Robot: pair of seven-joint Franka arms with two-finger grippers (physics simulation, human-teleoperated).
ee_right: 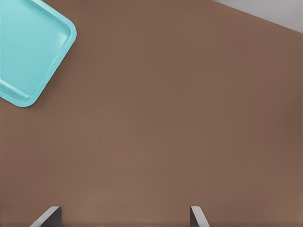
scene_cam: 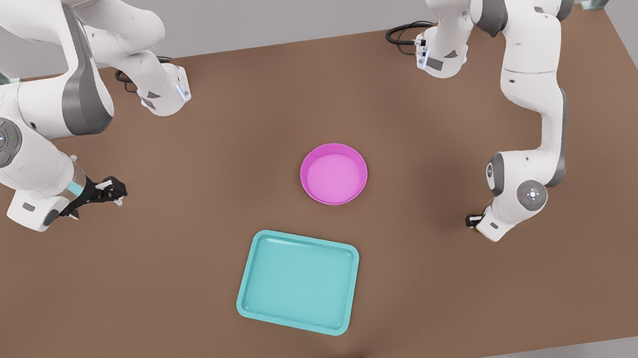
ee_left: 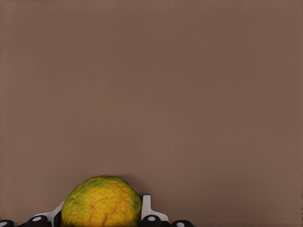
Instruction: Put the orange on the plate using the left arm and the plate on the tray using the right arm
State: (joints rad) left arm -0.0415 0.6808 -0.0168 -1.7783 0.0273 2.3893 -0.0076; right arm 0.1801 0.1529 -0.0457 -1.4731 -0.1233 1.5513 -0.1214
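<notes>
While right hand (ee_right: pixel 123 216) gapes, left hand (ee_left: pixel 101 210) — clasping orange (ee_left: pixel 102 198)

Front view looks steeply down from high above the near edge of the desk (scene_cam: pixel 183 271), taking in both arms, the plate (scene_cam: pixel 334 173) and the tray (scene_cam: pixel 298 281). Left wrist view sits close behind the left pincer (ee_left: pixel 102 222), facing bare desk beyond the orange (ee_left: pixel 102 202) between its fingers. Right wrist view looks down past the right pincer (ee_right: pixel 125 218) from higher up, catching a tray (ee_right: pixel 28 52) corner shared with the front view.
</notes>
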